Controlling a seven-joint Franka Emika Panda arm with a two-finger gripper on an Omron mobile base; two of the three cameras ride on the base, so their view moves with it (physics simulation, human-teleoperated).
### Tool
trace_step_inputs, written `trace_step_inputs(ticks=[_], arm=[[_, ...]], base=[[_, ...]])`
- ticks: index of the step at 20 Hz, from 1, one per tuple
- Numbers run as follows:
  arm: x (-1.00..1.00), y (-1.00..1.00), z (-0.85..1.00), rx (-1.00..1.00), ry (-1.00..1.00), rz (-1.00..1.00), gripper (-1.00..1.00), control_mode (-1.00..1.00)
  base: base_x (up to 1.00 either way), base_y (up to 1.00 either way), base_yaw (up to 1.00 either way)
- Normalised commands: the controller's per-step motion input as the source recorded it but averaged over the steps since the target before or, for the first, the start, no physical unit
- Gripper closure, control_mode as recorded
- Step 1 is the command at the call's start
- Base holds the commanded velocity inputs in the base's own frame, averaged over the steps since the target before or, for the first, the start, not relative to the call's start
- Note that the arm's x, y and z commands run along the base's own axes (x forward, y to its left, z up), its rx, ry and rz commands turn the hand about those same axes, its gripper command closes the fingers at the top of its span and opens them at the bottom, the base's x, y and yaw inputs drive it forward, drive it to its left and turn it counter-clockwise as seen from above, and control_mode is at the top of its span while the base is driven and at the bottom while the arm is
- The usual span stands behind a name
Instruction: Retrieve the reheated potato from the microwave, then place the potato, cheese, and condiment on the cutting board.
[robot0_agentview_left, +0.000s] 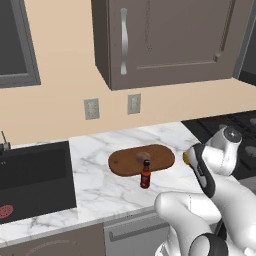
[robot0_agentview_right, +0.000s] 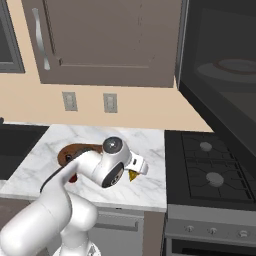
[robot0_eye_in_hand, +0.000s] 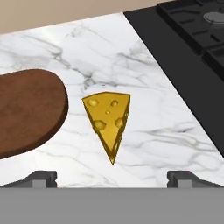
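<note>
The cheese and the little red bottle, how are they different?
The cheese is a yellow wedge with holes, lying flat; the bottle is dark red with a black cap, standing upright. The cheese sits between the cutting board and the stove; the bottle stands at the board's front edge. Both rest on the marble counter, off the board.

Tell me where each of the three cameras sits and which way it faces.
Left base view: behind the arm's left, looking down at the cutting board, condiment and sink; white arm lower right.
Right base view: behind its right, facing the stove and microwave; arm lower left.
Hand view: on the hand, looking down at the cheese between the open end effector tips.
Shared: marble counter, board.
</note>
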Motion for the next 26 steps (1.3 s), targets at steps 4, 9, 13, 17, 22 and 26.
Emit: trace_step_inputs(ticks=[4,9,13,17,22,26], arm=[[0.18,0.0,-0.2,0.0,0.0,0.03,-1.0,-1.0],[0.14,0.0,-0.13,0.0,0.0,0.02,-1.0,-1.0],[0.29,0.0,-0.11,0.0,0.0,0.01,-1.0,-1.0],[0.33,0.0,-0.11,0.0,0.01,0.0,-1.0,-1.0],[0.3,0.0,-0.19,0.0,0.05,0.0,-1.0,-1.0],[0.21,0.0,-0.25,0.0,0.05,0.0,-1.0,-1.0]], base=[[0.0,0.0,0.0],[0.0,0.0,0.0],[0.0,0.0,0.0],[0.0,0.0,0.0],[0.0,0.0,0.0],[0.0,0.0,0.0]])
